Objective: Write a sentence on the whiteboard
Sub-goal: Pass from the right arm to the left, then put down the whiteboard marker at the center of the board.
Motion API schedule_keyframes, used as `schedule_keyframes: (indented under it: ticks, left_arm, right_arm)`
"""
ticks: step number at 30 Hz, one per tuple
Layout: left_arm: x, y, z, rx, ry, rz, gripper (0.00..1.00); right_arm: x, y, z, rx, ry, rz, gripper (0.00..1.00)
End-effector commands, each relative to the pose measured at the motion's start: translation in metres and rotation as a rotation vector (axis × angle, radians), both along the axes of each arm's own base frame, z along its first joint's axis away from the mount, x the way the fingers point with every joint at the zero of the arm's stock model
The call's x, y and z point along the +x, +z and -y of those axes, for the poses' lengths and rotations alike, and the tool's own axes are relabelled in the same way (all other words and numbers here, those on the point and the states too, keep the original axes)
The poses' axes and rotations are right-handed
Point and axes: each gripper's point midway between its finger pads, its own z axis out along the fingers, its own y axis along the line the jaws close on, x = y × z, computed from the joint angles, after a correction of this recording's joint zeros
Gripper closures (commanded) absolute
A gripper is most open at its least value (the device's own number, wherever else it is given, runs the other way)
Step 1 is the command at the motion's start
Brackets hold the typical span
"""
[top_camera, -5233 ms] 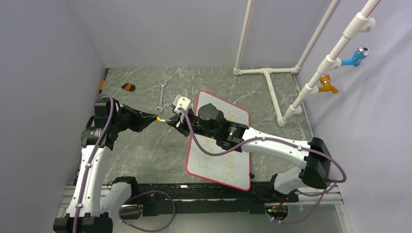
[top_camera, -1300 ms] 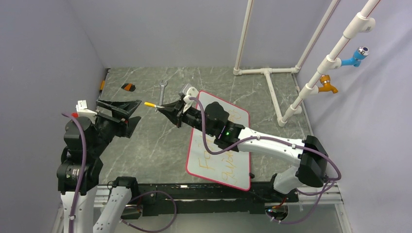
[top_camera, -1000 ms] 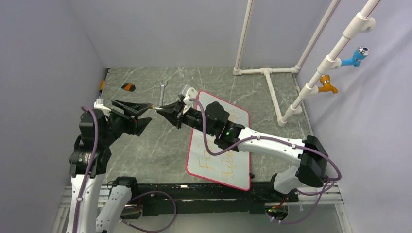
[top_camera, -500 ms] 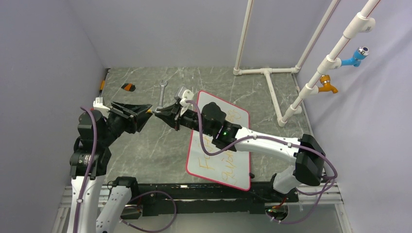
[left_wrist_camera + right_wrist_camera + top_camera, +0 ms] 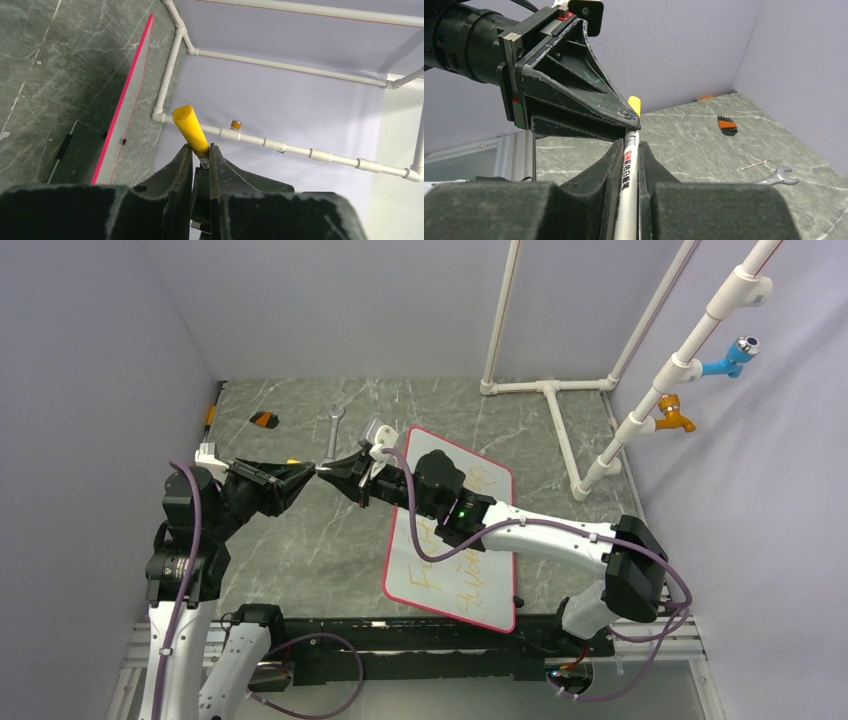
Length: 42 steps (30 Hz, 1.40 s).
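One whiteboard point(image 5: 490, 585), one marker point(image 5: 628, 175), one yellow cap point(image 5: 190, 129), one wrench point(image 5: 332, 435), one hex-key set point(image 5: 264, 420), two taps point(image 5: 735, 353) point(image 5: 675, 417).

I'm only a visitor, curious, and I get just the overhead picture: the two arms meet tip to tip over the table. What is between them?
Observer: The right wrist camera shows the right gripper shut on a white marker with printed lettering on its barrel.
Operator: And the other arm?
Observer: Its own camera shows the left gripper pinching the base of a yellow cap, which sticks out past the fingers.
Operator: Is the cap on the pen?
Observer: From the right wrist, the marker runs straight to the left fingertips with the cap just beyond; fully seated or not, I cannot tell.
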Motion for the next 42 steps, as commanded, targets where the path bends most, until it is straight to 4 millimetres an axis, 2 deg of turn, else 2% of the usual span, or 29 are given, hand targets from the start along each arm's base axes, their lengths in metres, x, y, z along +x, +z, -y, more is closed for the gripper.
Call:
schedule_keyframes:
  ticks: [1,5,8,9,11,14,17,20,22,27,35,42]
  left_arm:
    - [-0.001,0.015,0.006,-0.049,-0.029,0.045,0.87]
    - [-0.001,0.015,0.007,-0.054,-0.036,0.049,1.0]
    - [-0.001,0.013,0.007,-0.06,-0.034,0.045,1.0]
    - [-0.001,0.012,0.007,-0.061,-0.033,0.046,1.0]
    - [-0.001,0.01,0.007,-0.066,-0.03,0.046,1.0]
    - [-0.002,0.01,0.004,-0.066,-0.015,0.05,1.0]
    - [-0.002,0.009,0.001,-0.059,0.009,0.05,1.0]
    - [-0.002,0.009,-0.003,-0.042,0.032,0.048,1.0]
    - [-0.001,0.008,-0.005,-0.033,0.043,0.045,1.0]
    - [0.001,0.002,-0.011,-0.001,0.077,0.031,1.0]
    - [-0.001,-0.009,-0.036,0.175,0.183,-0.019,1.0]
    - [-0.001,-0.036,-0.057,0.394,0.21,-0.082,1.0]
  right_arm:
    - [-0.02,0.016,-0.01,0.036,0.089,0.05,1.0]
    - [-0.023,0.011,-0.012,0.015,0.088,0.083,1.0]
    - [-0.024,0.009,-0.011,0.013,0.081,0.08,0.99]
    - [-0.024,0.01,-0.011,0.014,0.079,0.079,0.96]
    - [-0.023,0.008,-0.012,0.008,0.073,0.073,0.84]
    - [-0.023,0.006,-0.013,-0.005,0.06,0.067,0.6]
    - [-0.02,0.007,-0.009,-0.011,0.036,0.063,0.47]
    - [-0.017,0.006,-0.003,-0.019,0.007,0.055,0.13]
    - [-0.015,0.004,0.003,-0.029,-0.012,0.05,0.01]
    - [-0.012,0.003,0.02,-0.056,-0.069,0.035,0.0]
    - [0.003,0.0,0.067,-0.137,-0.247,0.006,0.0]
    - [0.005,0.016,0.112,-0.154,-0.363,-0.02,0.0]
